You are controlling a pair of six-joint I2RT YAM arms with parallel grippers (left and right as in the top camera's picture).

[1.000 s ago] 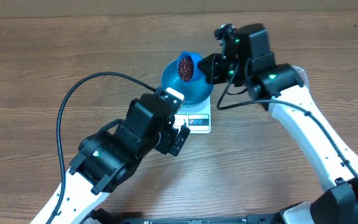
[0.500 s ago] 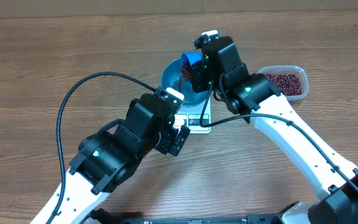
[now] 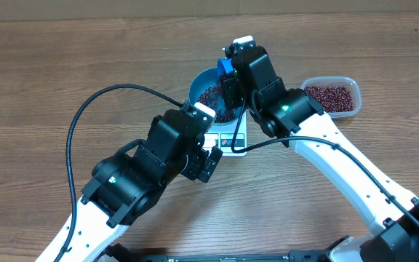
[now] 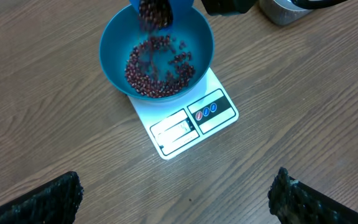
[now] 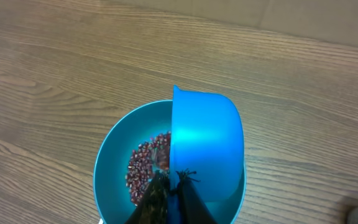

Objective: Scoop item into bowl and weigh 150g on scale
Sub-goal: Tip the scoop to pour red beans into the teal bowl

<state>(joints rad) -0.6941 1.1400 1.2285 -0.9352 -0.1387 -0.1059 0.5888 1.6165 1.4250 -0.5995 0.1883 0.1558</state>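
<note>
The left pincer (image 4: 176, 200) hangs spread wide and empty over the wooden surface (image 4: 42, 124) beside the white scale (image 4: 191, 124), which carries the blue bowl (image 4: 114, 43) holding red-brown beans (image 4: 157, 74), while the right pincer (image 5: 174, 200), clamped on the handle of a blue scoop (image 5: 204, 143), tips it above the bowl, a bean-filled tub (image 3: 356, 93) farther right.

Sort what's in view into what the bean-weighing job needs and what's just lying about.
For the job: beans, blue bowl, scale, scoop held by right gripper, clear tub.
Just there: black cable; left gripper, open and empty.
</note>
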